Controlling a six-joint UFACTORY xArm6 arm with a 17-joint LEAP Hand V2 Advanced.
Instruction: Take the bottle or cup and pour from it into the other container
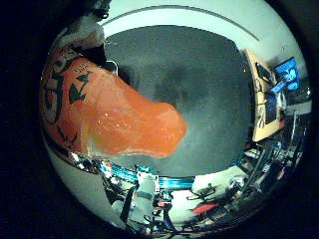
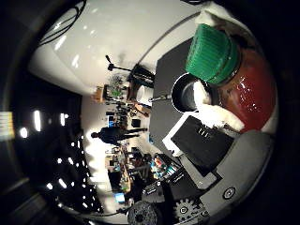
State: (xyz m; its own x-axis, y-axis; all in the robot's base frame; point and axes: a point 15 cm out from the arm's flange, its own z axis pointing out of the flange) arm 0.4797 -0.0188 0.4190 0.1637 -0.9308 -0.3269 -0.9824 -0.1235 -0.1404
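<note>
Bottle [image 1: 109,117] first: orange body with a printed label and a green cap [image 2: 212,54], it fills much of both palm views, so it lies right against the palm, and it appears lifted clear of the dark mat below. The hand [image 2: 211,154] has its white-padded fingers [image 2: 213,115] curled round the bottle's neck and shoulder, a firm hold by the look of it. So the pick-up seems done. The cap looks to be on, and the pour is still to come. Just past the cap a dark round pan [image 2: 183,93] with a handle sits on the mat [image 1: 199,89], which covers the desk. Farther off is a bright room with workbenches, screens and cluttered equipment.
</note>
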